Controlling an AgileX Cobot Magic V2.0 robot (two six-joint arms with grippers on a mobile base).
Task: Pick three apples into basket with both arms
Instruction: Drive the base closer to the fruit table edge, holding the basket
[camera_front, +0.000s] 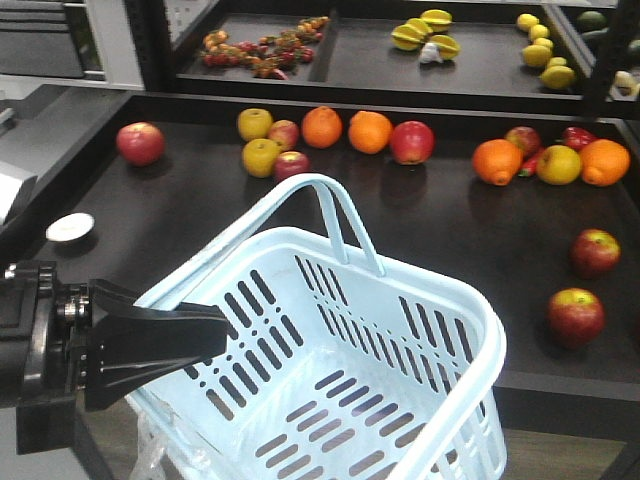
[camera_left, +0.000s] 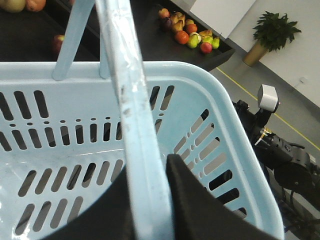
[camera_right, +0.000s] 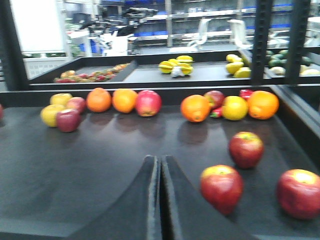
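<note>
Dark shelf (camera_right: 100, 165): three apples (camera_right: 221, 186) ahead-right of right gripper (camera_right: 159, 159), fingers (camera_right: 135, 200) closed together, empty. Left gripper (camera_left: 147, 175) apparently clamps handle (camera_left: 125, 90) of basket (camera_front: 470, 330); basket empty.

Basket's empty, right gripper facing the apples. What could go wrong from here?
1. The left gripper holds the basket only by its thin handle, and the basket sits tilted; it may swing or slip.
2. The right gripper is shut; nudging the nearest apple could roll it away.
</note>
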